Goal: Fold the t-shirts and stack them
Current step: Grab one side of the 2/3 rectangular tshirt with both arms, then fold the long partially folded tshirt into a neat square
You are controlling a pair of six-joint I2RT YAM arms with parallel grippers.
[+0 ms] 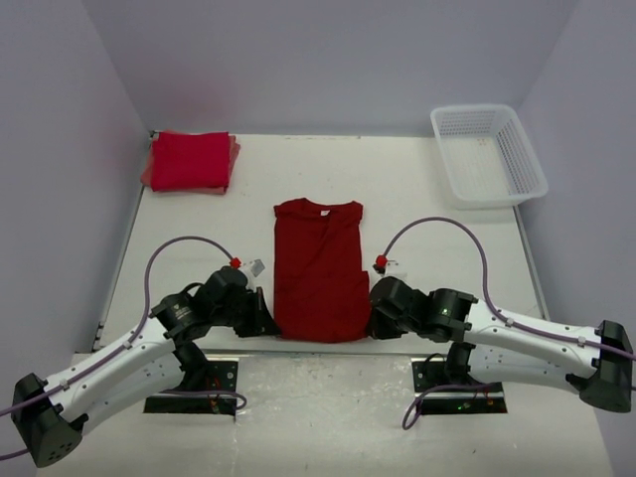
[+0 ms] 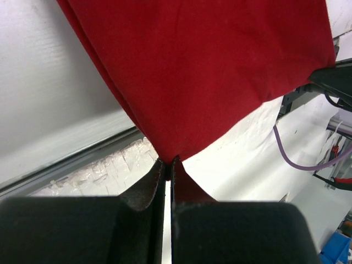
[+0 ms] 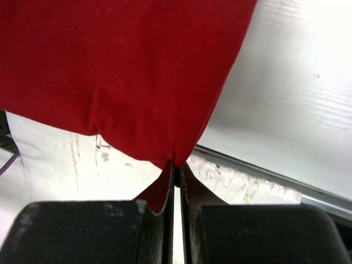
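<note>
Gripping the near hem of the dark red t-shirt [image 1: 318,268] at both corners. My left pincer [image 2: 168,163] is clamped tight on the left corner and my right pincer [image 3: 177,164] on the right corner, with the cloth bunched to a point between each pair of jaws. The shirt lies flat at the middle of the counter [image 1: 417,189], sleeves already tucked in, so it makes a narrow strip. Its long axis runs straight away from me: hem at the near edge by my bases, collar at the far end. The whole garment therefore lies ahead of both pincers, one at either side, and neither arm is nearer than the other. Judgement: the step in hand is a low lift of the hem, to be laid back down near the near edge. It depends on both corners travelling together along that axis; if one side leads, the hem will skew. The stack of folded shirts [image 1: 191,161] sits at the far left corner, well apart and nearer my left arm, so it is the likely destination afterwards. A white basket [image 1: 487,154] stands at the far right, not involved.
</note>
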